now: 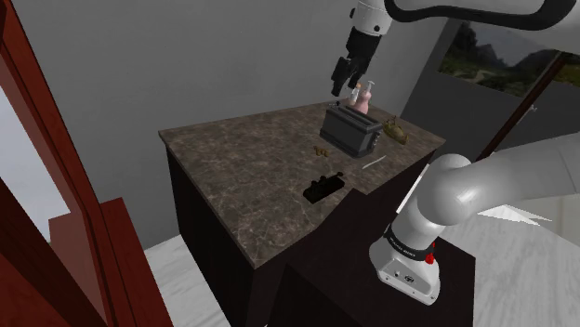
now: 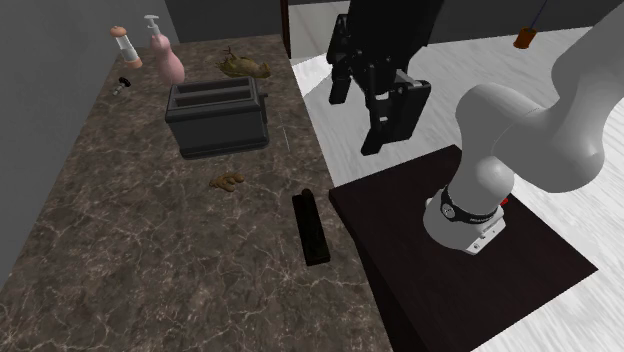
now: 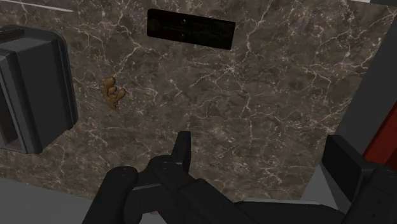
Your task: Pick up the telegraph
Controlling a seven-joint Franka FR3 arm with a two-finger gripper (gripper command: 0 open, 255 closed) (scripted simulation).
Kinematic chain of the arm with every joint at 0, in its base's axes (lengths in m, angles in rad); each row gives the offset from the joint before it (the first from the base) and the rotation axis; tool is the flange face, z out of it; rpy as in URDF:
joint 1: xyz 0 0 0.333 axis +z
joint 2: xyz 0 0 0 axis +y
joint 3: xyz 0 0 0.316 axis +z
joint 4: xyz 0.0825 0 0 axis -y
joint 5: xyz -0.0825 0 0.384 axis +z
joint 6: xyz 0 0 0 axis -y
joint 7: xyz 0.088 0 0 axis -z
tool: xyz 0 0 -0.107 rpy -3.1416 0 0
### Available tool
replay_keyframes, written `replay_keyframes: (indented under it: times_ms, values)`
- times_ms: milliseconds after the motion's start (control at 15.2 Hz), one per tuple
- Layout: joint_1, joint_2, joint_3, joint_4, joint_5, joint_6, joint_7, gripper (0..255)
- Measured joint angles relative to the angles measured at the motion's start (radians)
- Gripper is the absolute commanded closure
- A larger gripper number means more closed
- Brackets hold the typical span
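Note:
The telegraph point(image 1: 325, 188) point(image 2: 311, 227) point(image 3: 190, 28) is a long, flat black bar lying on the brown marbled counter point(image 1: 243, 176) point(image 2: 130, 250) point(image 3: 273, 83), close to the edge that faces the stand. My black gripper point(image 1: 342, 79) point(image 2: 366, 112) point(image 3: 264, 162) hangs high above the counter, open, its fingers wide apart with nothing between them. In the shoulder view it hovers over the toaster, well away from the telegraph. Seen from the wrist, the telegraph lies far ahead of the fingertips.
A dark toaster point(image 1: 351, 130) point(image 2: 217, 115) point(image 3: 32, 95) stands mid-counter, with a small brown lump point(image 1: 321, 149) point(image 2: 228, 183) point(image 3: 113, 92) beside it. Behind it are a pink bottle point(image 1: 361, 96) point(image 2: 165, 55), a shaker point(image 2: 126, 45) and a brown figure point(image 1: 395, 133) point(image 2: 243, 66). The dark stand point(image 2: 450, 270) adjoins the counter.

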Motion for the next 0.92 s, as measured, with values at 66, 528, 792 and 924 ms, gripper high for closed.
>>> replay_keyframes:
  times_ms: [66, 528, 792, 924]
  values:
    - [0.000, 0.000, 0.000, 0.000, 0.000, 0.000, 0.000, 0]
    - [0.015, -0.063, -0.086, -0.232, -0.038, 0.189, -0.142, 0]
    - [0.020, -0.051, -0.152, -0.355, -0.072, 0.335, -0.239, 0]
    - [0.019, -0.039, -0.188, -0.413, -0.091, 0.410, -0.290, 0]
